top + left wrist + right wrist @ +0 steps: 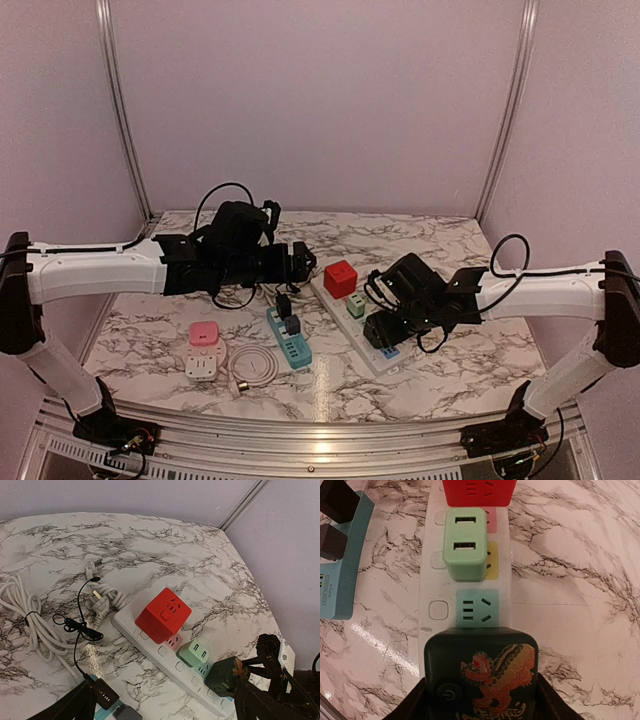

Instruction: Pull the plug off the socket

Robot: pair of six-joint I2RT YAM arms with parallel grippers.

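Your right hand (482, 702) hugs the dark plug (480, 672) on both sides, so the grab looks done. The plug sits at the near end of the white strip (436, 535), with a green plug (465, 542) and a red cube (340, 278) farther along. I think your left hand comes in to the red cube next, before the pull; lift straight up off the surface, not sideways; the strip may come up too, since nothing holds it down. Your left hand (298, 262) hangs wide with nothing in it, over the far end of the blue strip (292, 348). You cannot see the pins or the hole under the dark plug, so how deep it sits is hidden; the right fingers are cut off at the bottom of the wrist view.
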